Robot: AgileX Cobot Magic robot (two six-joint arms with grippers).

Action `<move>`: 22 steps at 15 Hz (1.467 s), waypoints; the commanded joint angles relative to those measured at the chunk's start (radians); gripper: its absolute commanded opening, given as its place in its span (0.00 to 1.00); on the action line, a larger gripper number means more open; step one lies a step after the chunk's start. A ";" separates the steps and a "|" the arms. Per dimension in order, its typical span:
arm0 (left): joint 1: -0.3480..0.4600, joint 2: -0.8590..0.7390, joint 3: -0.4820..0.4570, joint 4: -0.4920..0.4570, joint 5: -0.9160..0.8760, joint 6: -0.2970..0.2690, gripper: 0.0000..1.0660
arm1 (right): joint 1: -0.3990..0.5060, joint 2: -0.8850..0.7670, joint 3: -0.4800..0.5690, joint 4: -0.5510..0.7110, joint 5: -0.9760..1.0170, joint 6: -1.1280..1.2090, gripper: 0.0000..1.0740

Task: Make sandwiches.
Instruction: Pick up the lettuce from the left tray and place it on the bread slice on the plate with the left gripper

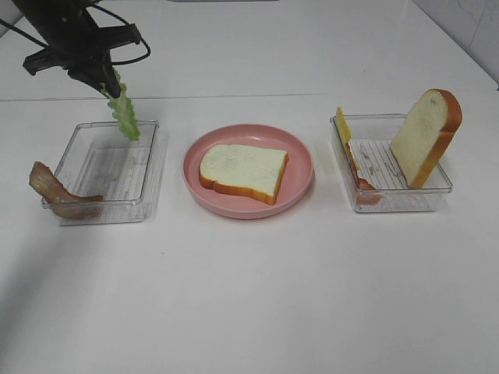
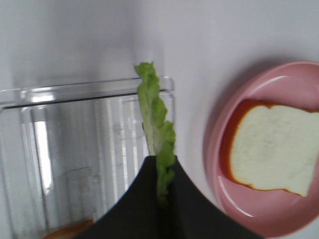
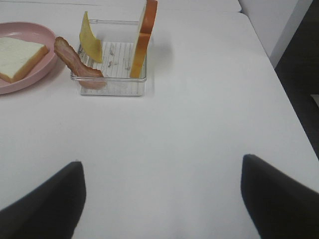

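Green lettuce (image 1: 125,117) hangs clamped in the left jaws over a clear tray (image 1: 109,167); right jaws stand apart.

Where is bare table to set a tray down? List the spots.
Bare: the broad table front, nearer than the left tray, plate and right tray, and the strip behind the plate. The gaps beside the plate are narrow. The right tray is crowded; lettuce hangs over the left one.
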 commanded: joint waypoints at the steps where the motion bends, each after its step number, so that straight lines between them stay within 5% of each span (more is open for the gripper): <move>1: -0.014 -0.015 -0.008 -0.181 -0.015 0.063 0.00 | -0.003 -0.014 0.003 0.000 -0.009 -0.007 0.74; 4: -0.080 -0.008 -0.006 -0.396 -0.116 0.164 0.00 | -0.003 -0.014 0.003 0.000 -0.009 -0.007 0.74; 10: -0.236 0.066 -0.005 -0.504 -0.221 0.182 0.00 | -0.003 -0.014 0.003 0.000 -0.009 -0.007 0.74; 16: -0.296 0.174 -0.005 -0.485 -0.199 0.183 0.00 | -0.003 -0.014 0.003 0.000 -0.009 -0.007 0.74; 22: -0.269 0.174 -0.006 -0.283 -0.152 0.174 0.00 | -0.003 -0.014 0.003 0.000 -0.009 -0.007 0.74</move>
